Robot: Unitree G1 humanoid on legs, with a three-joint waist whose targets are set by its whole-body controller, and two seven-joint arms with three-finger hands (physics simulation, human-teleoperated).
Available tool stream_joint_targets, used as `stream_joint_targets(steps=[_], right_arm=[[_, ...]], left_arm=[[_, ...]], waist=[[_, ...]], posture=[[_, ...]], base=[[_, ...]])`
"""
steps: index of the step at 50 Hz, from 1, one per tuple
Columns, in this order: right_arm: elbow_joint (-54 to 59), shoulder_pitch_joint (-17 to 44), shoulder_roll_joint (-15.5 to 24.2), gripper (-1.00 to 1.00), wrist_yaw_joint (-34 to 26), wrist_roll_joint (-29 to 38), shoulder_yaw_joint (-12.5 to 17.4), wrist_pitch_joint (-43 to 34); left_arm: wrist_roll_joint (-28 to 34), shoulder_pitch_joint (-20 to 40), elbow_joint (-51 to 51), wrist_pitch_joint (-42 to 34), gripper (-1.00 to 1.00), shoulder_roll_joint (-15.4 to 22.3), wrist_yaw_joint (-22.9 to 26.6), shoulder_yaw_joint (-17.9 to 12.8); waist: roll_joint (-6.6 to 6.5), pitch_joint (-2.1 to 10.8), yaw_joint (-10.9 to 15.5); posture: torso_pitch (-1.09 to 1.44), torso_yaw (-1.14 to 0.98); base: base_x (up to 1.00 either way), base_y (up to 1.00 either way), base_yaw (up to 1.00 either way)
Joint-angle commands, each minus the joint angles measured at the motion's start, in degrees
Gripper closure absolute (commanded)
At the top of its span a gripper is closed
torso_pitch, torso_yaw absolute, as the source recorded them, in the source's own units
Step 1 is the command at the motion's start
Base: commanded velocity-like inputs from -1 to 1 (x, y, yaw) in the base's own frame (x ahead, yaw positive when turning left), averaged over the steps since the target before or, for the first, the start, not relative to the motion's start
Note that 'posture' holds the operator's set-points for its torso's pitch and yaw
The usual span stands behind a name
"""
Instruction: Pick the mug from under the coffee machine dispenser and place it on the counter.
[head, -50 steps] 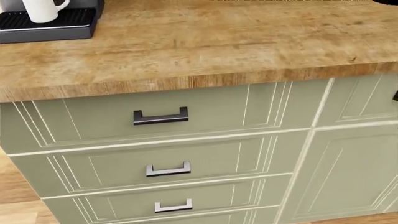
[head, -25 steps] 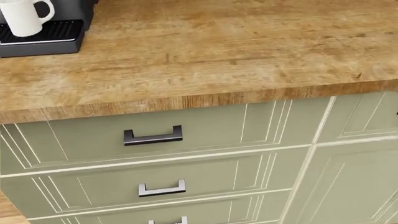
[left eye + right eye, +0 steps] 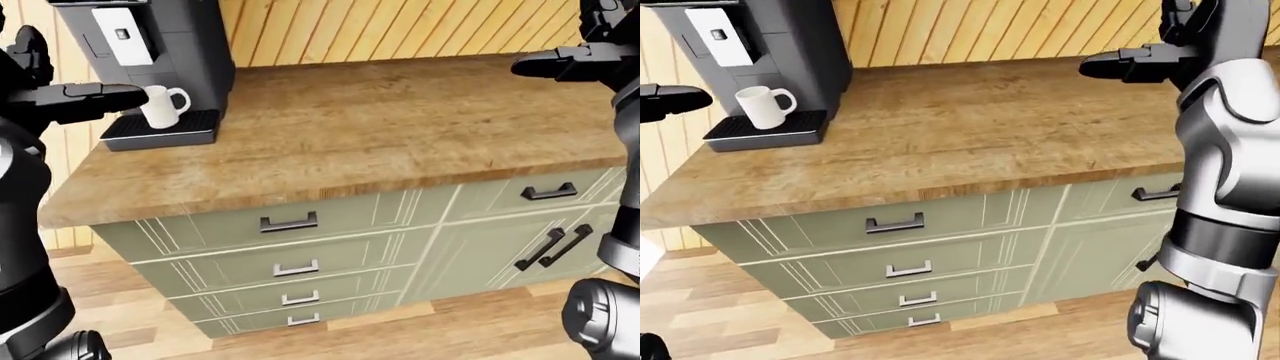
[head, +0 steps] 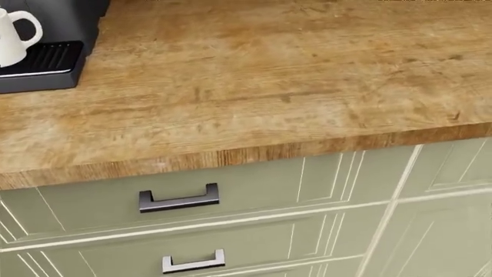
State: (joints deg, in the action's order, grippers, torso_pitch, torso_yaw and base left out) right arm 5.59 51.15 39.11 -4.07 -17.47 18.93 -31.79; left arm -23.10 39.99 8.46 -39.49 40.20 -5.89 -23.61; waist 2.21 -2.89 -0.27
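Left-eye view: white mug [image 3: 161, 106] sits upright on the black drip tray [image 3: 160, 131] of the dark coffee machine [image 3: 150, 52], at about 10 o'clock in the view, handle pointing toward 3 o'clock. Left hand [image 3: 85, 99] hangs at 9 o'clock, fingers stretched out flat and open, fingertips just beside the mug, cannot tell if touching. Right hand [image 3: 560, 64] at 2 o'clock, fingers also straight out and open, holding nothing, well apart from the mug. Wooden counter [image 3: 400, 127] fills the middle; green drawers [image 3: 290, 255] with dark and silver handles sit below at 6 o'clock.

Head view: looks down on the counter edge. Mug [image 4: 11, 36] shows only partly at 10 o'clock, on the tray [image 4: 42, 66]. Top drawer handle [image 4: 178, 199] at 7 o'clock. No hands here.

Right-eye view: mug [image 3: 762, 106] under the machine [image 3: 750, 45] at 10 o'clock. Left hand [image 3: 670, 101] shows only as dark fingertips at 9 o'clock, clear of the mug in this view. Right hand [image 3: 1135, 64] at 1 o'clock, open, above the counter [image 3: 990, 127], with the grey right arm [image 3: 1225, 172] running down to 5 o'clock.
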Motion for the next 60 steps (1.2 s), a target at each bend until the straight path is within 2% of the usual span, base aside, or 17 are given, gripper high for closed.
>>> stream_joint_targets(steps=[1,8,12,13,15,23,26,27,29,31,35,37,44,46,49,50,60], right_arm=[[-1.36,1.81,0.61,-1.00,0.04,-0.16,0.07,0.95],[-1.40,1.91,0.62,-1.00,0.11,-0.25,0.03,0.91],[-1.18,1.98,0.67,-1.00,0.07,-0.27,0.04,1.03],[-1.19,2.00,0.68,-1.00,0.09,-0.29,0.05,1.00],[-1.24,2.11,0.73,-1.00,0.08,-0.32,0.00,0.92],[-0.85,2.75,0.89,-1.00,0.09,-0.36,-0.12,0.85],[-0.82,2.96,0.93,-1.00,0.12,-0.38,-0.17,0.73],[-0.80,2.93,0.90,-1.00,0.13,-0.37,-0.19,0.77],[-0.82,2.93,0.93,-1.00,0.12,-0.40,-0.13,0.76],[-0.85,2.76,0.95,-1.00,0.15,-0.45,-0.02,0.80],[-1.13,2.32,0.94,-1.00,0.20,-0.53,0.08,0.84],[-1.06,2.44,0.99,-1.00,0.22,-0.56,0.06,0.83],[-0.88,2.40,0.97,-1.00,0.38,-0.24,0.01,1.37],[-0.29,2.69,1.07,-1.00,0.58,0.31,-0.18,2.11],[-0.09,2.49,0.44,-1.00,1.39,3.11,-1.05,3.85],[-0.10,2.77,0.13,-1.00,1.81,3.62,-1.21,3.72],[0.07,3.05,0.56,-1.00,1.16,6.94,-1.41,7.36]], left_arm=[[0.07,2.07,1.14,1.32,-1.00,1.70,-0.09,-1.18],[-0.07,1.96,1.08,1.46,-1.00,1.82,-0.03,-1.34],[-0.03,1.95,0.93,1.62,-1.00,1.86,0.03,-1.25],[-0.03,1.96,0.94,1.62,-1.00,1.86,0.01,-1.24],[-0.05,1.99,0.92,1.61,-1.00,1.84,-0.02,-1.25],[-0.14,2.12,1.15,1.26,-1.00,1.91,-0.06,-1.19],[-0.23,2.36,1.09,1.15,-1.00,2.04,-0.13,-1.25],[-0.20,2.23,1.14,1.25,-1.00,1.87,-0.18,-1.13],[-0.19,2.30,1.10,1.22,-1.00,1.91,-0.15,-1.10],[-0.19,2.41,1.10,1.14,-1.00,1.97,-0.15,-1.06],[-0.16,2.31,1.25,1.11,-1.00,1.93,-0.15,-1.08],[-0.17,2.49,1.16,1.05,-1.00,2.09,-0.09,-1.11],[-0.20,2.38,1.22,1.05,-1.00,2.11,-0.09,-1.19],[-0.21,2.44,1.20,1.03,-1.00,2.18,-0.10,-1.19],[-0.25,2.64,0.96,1.04,-1.00,2.50,-0.06,-1.32],[-0.25,2.49,0.99,1.14,-1.00,2.41,-0.07,-1.29],[-0.42,2.41,1.08,1.11,-1.00,2.50,-0.15,-1.32]], waist=[[0.86,1.49,0.50],[-2.39,0.81,0.00],[-7.54,1.94,-0.77],[-7.69,2.66,-1.16],[-7.26,1.27,-0.54],[-2.03,1.05,0.60],[0.85,2.10,1.29],[-0.26,1.42,0.49],[0.36,1.34,0.46],[-0.76,1.61,0.29],[-4.00,0.61,-0.22],[-7.39,1.67,-0.57],[-4.54,1.24,0.45],[-3.32,-0.46,0.87],[0.80,0.24,1.70],[-0.95,-0.33,1.73],[-3.69,1.76,1.87]], posture=[[0.00,0.00],[0.00,0.00],[0.00,0.00],[0.00,0.00],[0.00,0.00],[0.00,0.00],[0.00,0.00],[0.00,0.00],[0.00,0.00],[0.00,0.00],[0.00,0.00],[0.00,0.00],[0.00,0.00],[0.00,0.00],[0.00,0.00],[0.00,0.00],[0.00,0.00]], base=[[0.17,0.10,0.00],[0.18,0.10,0.00],[0.18,0.10,0.00],[0.17,0.09,0.00],[0.18,0.10,0.00],[0.18,0.10,0.00],[0.18,0.10,0.00],[0.18,0.07,0.00],[0.18,0.06,0.00],[0.18,0.00,0.00],[0.18,0.00,0.00],[0.18,0.00,0.00],[0.18,0.00,0.00],[0.01,0.00,0.00],[0.00,0.00,0.00],[0.00,0.00,0.00],[0.00,0.00,0.17]])
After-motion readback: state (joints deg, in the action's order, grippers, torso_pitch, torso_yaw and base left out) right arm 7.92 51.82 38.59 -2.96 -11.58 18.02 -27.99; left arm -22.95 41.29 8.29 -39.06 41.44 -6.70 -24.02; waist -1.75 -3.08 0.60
